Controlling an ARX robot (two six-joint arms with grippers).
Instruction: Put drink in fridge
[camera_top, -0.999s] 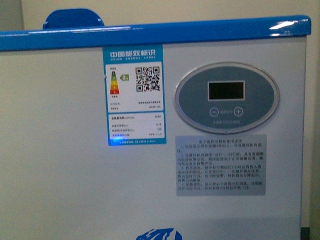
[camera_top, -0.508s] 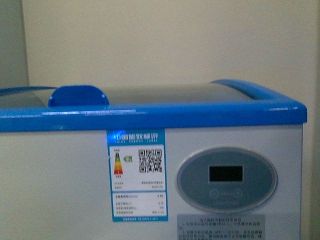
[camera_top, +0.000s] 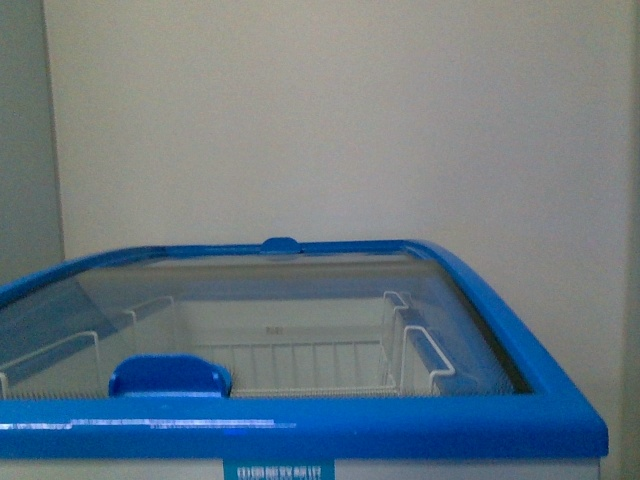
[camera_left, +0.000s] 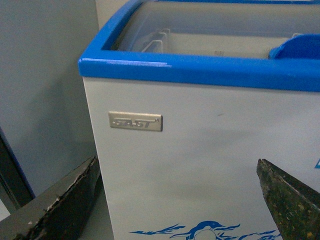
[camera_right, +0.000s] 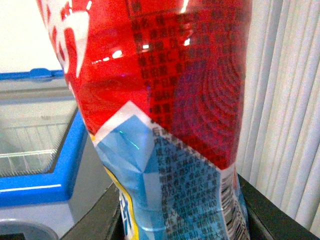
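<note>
The fridge (camera_top: 300, 425), a white chest freezer with a blue rim, fills the lower front view; through its sliding glass lid (camera_top: 300, 300) I see white wire baskets (camera_top: 420, 350) and a blue lid handle (camera_top: 170, 375). No gripper shows in the front view. In the left wrist view my left gripper (camera_left: 177, 200) is open and empty, facing the fridge's white front (camera_left: 200, 150) with blue wavy line artwork (camera_left: 200, 231). In the right wrist view my right gripper (camera_right: 180, 220) is shut on the drink (camera_right: 165, 100), whose red and light-blue label fills the picture; its cap is out of view. The fridge's corner (camera_right: 45, 185) lies beside it.
A plain cream wall (camera_top: 330, 120) stands behind the fridge. A grey cabinet side (camera_left: 45, 90) stands beside the fridge in the left wrist view. White vertical blinds (camera_right: 290, 100) hang close beside the drink in the right wrist view.
The front view has risen: the control panel and most of the energy label have dropped out of the bottom of the picture, and the glass lid and baskets have come into sight.
</note>
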